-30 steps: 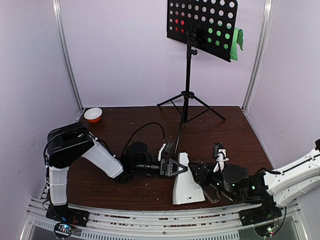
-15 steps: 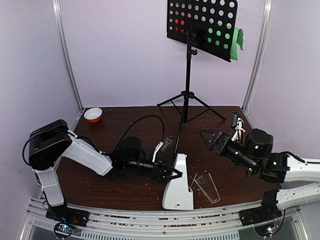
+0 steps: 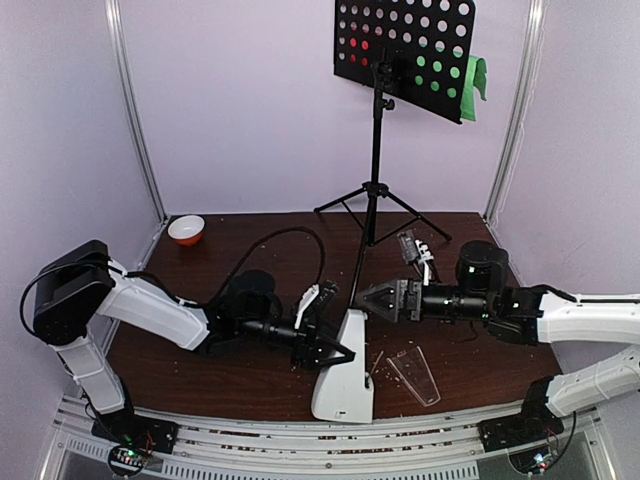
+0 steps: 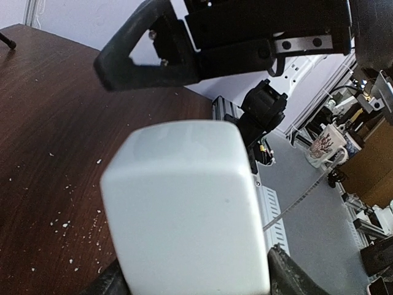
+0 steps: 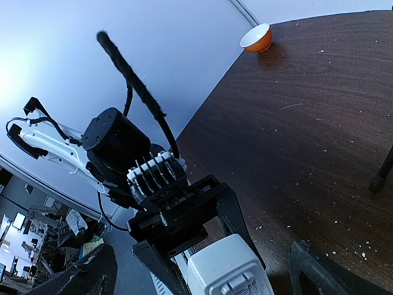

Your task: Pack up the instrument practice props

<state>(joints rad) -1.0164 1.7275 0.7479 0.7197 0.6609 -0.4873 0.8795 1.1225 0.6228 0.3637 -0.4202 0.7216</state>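
Note:
The white pyramid metronome (image 3: 343, 378) stands near the table's front edge, with my left gripper (image 3: 335, 345) shut on its upper part. In the left wrist view the metronome (image 4: 184, 209) fills the space between my fingers. Its clear cover (image 3: 413, 375) lies on the table to its right. My right gripper (image 3: 372, 298) is open and empty, just right of and above the metronome's top (image 5: 227, 273). The black tripod music stand (image 3: 375, 150) stands at the back. Red and green pages show through its perforated desk (image 3: 405, 55), and the green page (image 3: 478, 80) sticks out at the right.
A small orange-and-white bowl (image 3: 186, 230) sits at the back left and also shows in the right wrist view (image 5: 258, 38). One foot of the stand (image 5: 384, 172) is close to my right gripper. Crumbs are scattered on the brown table (image 3: 260, 250).
My left gripper has drawn the metronome left and toward the front edge. My right arm has swung from the front right, round the right side, in to the metronome's top. The cover has stayed put.

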